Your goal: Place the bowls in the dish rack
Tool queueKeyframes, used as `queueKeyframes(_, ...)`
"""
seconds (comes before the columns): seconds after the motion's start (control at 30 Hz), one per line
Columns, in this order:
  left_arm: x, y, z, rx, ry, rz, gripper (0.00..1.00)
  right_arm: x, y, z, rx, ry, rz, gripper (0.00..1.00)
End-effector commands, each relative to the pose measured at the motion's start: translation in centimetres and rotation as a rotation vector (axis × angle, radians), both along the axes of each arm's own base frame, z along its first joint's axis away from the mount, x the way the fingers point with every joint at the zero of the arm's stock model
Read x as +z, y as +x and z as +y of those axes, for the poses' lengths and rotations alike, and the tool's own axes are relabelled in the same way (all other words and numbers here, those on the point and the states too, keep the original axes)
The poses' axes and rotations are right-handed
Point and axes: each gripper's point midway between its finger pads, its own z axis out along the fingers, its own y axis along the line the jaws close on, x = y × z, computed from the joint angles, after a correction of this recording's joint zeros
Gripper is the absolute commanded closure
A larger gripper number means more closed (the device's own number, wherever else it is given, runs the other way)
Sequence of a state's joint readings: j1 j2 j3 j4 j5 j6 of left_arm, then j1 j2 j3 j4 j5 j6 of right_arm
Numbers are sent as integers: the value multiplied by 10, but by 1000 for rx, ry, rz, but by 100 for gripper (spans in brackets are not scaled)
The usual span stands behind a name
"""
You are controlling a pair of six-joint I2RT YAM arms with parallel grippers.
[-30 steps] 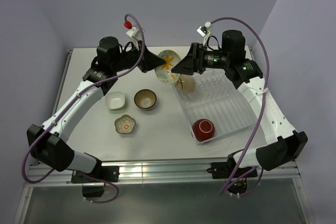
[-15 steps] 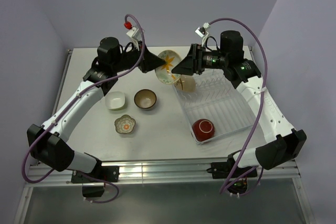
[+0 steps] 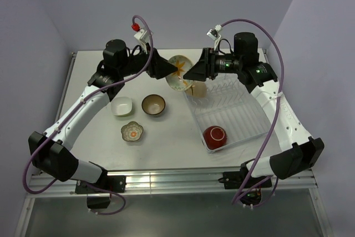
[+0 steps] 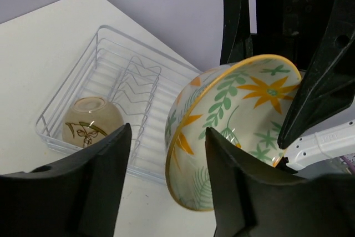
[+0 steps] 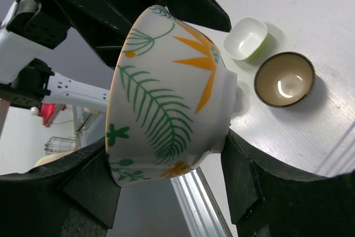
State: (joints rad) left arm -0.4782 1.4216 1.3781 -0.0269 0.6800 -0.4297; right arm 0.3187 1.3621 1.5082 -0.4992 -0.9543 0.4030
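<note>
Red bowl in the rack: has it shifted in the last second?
No. The red bowl lies in the same near corner of the dish rack, unchanged against its rim.

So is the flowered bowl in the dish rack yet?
Out: the flowered bowl hangs tipped on edge in the right end effector, beside the dish rack's far corner.

Floral bowl (image 3: 178, 72): cream, orange flowers, green fern leaves, yellow rim. Rack (image 3: 244, 116): white wire. In the rack: red bowl (image 3: 214, 135); tan bowl (image 3: 197, 89) with a dark leaf sketch. Left of the rack: brown bowl (image 3: 153, 104); white bowl (image 3: 122, 105), yellow-green outside; flower-shaped bowl (image 3: 132, 131), pale, reddish specks. Table (image 3: 166, 148): off-white.
</note>
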Motion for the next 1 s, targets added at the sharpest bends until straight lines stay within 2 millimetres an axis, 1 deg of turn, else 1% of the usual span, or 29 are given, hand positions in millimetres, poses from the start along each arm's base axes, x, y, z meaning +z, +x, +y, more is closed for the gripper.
queueKeyframes(0.0,28,-8,9,9,-33,-89,37,31,5,-11,-11,-7,-166,100)
queueKeyframes(0.03,29,-7,10,12,-33,-95,37,27,6,-13,-15,-21,-162,100)
queueKeyframes(0.2,23,-4,17,27,-19,-59,34,21,22,-30,-63,-74,-208,100)
queueKeyframes(0.23,21,-3,18,29,-15,-54,34,22,26,-34,-69,-96,-250,100)
queueKeyframes(0.27,21,-2,20,33,-13,-51,34,18,35,-40,-94,-124,-262,100)
queueKeyframes(0.3,20,-3,21,33,-12,-51,33,13,39,-44,-103,-151,-263,100)
queueKeyframes(0.33,20,-2,22,34,-10,-54,32,15,44,-50,-105,-182,-320,100)
queueKeyframes(0.37,18,-1,24,41,-6,-47,31,12,53,-59,-137,-227,-354,100)
queueKeyframes(0.4,18,-1,25,40,-3,-51,30,6,58,-65,-145,-264,-359,100)
queueKeyframes(0.43,18,-1,27,45,-1,-50,30,6,64,-71,-144,-315,-433,100)
queueKeyframes(0.47,17,-1,27,49,7,-43,24,3,70,-77,-161,-355,-455,100)
queueKeyframes(0.5,17,-1,28,49,6,-41,13,-4,77,-83,-179,-404,-460,100)
queueKeyframes(0.53,17,-1,28,49,7,-40,1,-3,82,-89,-170,-450,-522,100)
queueKeyframes(0.6,16,-3,28,45,6,-25,0,-8,90,-99,-186,-518,-549,100)
queueKeyframes(0.63,15,-3,29,50,6,-16,0,-10,95,-104,-173,-564,-597,100)
queueKeyframes(0.7,9,-1,30,63,21,8,1,-15,106,-115,-168,-650,-661,100)
queueKeyframes(0.77,7,0,31,72,32,24,0,-25,117,-128,-170,-730,-688,100)
queueKeyframes(0.8,4,0,32,79,43,34,0,-26,121,-131,-166,-762,-716,100)
queueKeyframes(0.83,2,2,34,89,47,36,0,-33,127,-142,-152,-842,-756,100)
queueKeyframes(0.87,0,2,35,95,51,39,0,-40,133,-146,-144,-881,-770,100)
queueKeyframes(0.9,1,3,38,110,49,30,0,-40,141,-151,-134,-929,-820,100)
queueKeyframes(0.93,-4,4,40,122,55,37,0,-50,145,-157,-125,-963,-817,100)
queueKeyframes(0.97,-2,2,43,130,53,29,1,-56,151,-163,-124,-1003,-818,100)
